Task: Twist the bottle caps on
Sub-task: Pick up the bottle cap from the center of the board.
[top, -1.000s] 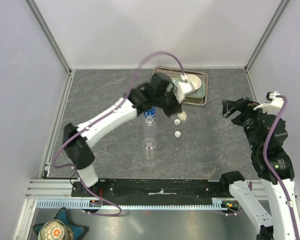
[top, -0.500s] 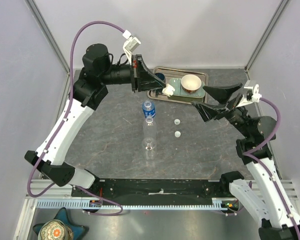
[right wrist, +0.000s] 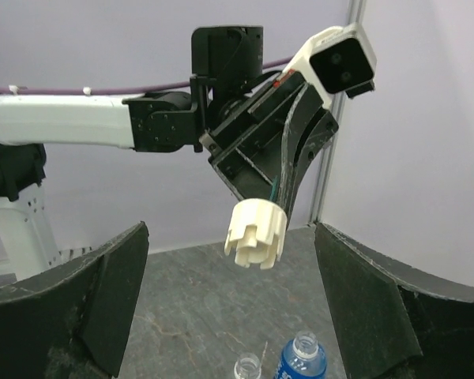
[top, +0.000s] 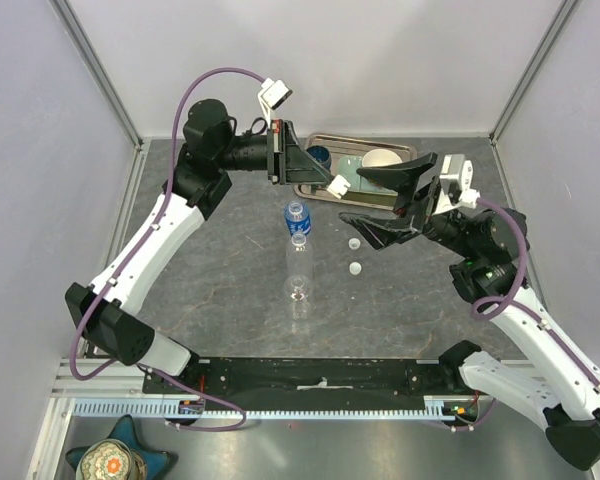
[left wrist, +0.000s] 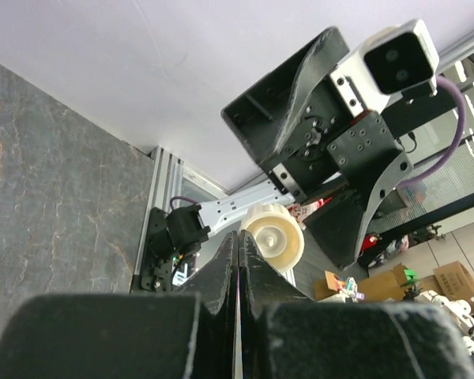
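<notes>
The dark grey, marbled tabletop (top: 220,270) carries everything. Over it the white-and-black left arm (top: 150,240) is raised high and reaches toward the middle. The right arm (top: 525,320) angles in from the other side to face it.

At the far edge sits a rectangular metal tray (top: 340,138) with a white bowl (top: 382,159) and a dark blue cup (top: 318,155) in it.

Near the centre, two small plastic bottles stand upright with open necks. The blue-labelled bottle (top: 296,214) is just behind the clear unlabelled bottle (top: 299,275).

The right hand (top: 353,196) is spread wide and grips nothing. The left hand (top: 331,182) is pressed together, pinching a cream ribbed screw cap (top: 338,185) at its tips, in the air just in front of the right hand's fingers and above the bottles.

Two more small white round caps (top: 354,243) (top: 355,268) lie on the tabletop just right of the bottles, near each other but apart.
</notes>
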`<state>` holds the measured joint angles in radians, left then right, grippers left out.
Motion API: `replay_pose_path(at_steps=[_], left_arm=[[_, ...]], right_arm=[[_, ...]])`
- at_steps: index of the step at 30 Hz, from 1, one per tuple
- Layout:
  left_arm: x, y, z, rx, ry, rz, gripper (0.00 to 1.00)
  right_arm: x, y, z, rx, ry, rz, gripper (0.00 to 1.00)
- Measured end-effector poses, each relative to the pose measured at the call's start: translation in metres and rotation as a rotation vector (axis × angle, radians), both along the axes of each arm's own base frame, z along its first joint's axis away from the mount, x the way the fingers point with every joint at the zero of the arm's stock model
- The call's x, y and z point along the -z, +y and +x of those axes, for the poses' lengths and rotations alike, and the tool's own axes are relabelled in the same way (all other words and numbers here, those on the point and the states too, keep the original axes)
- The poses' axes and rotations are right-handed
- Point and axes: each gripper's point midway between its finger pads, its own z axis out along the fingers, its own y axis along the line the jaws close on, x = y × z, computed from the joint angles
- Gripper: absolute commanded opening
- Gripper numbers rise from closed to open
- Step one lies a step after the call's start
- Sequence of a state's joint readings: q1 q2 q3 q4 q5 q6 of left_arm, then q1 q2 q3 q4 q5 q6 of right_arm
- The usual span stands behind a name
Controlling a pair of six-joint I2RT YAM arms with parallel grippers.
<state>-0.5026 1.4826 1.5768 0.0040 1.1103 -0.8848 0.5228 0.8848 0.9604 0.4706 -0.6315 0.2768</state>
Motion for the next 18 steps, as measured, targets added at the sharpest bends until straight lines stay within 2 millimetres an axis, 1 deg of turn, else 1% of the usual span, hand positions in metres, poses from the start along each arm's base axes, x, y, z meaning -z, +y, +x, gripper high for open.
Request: replay_pose_path(at_steps=[3, 7, 11, 14, 15, 17, 18], left_arm=[[-0.005, 0.001, 0.001, 0.001, 0.004, -0.017, 0.02], [-0.003, 0.002, 0.001, 0.007, 0.030, -0.023, 0.02], [0.000, 0.002, 0.001, 0.012, 0.050, -0.024, 0.02], [0.002, 0.002, 0.002, 0.013, 0.063, -0.022, 0.02], [0.002, 0.002, 0.002, 0.014, 0.062, -0.023, 0.02], [0.003, 0.002, 0.002, 0.015, 0.063, -0.024, 0.02], [0.003, 0.002, 0.002, 0.015, 0.066, -0.023, 0.02]], right_arm=[[0.005, 0.007, 0.001, 0.030, -0.029, -0.030, 0.89], [0.016, 0.021, 0.005, 0.078, -0.053, -0.085, 0.87], [0.025, 0.031, 0.011, 0.134, -0.076, -0.129, 0.83], [0.027, 0.033, 0.016, 0.177, -0.087, -0.142, 0.79], [0.027, 0.032, 0.018, 0.191, -0.090, -0.143, 0.75], [0.025, 0.030, 0.021, 0.219, -0.096, -0.139, 0.71], [0.024, 0.029, 0.022, 0.229, -0.098, -0.136, 0.67]])
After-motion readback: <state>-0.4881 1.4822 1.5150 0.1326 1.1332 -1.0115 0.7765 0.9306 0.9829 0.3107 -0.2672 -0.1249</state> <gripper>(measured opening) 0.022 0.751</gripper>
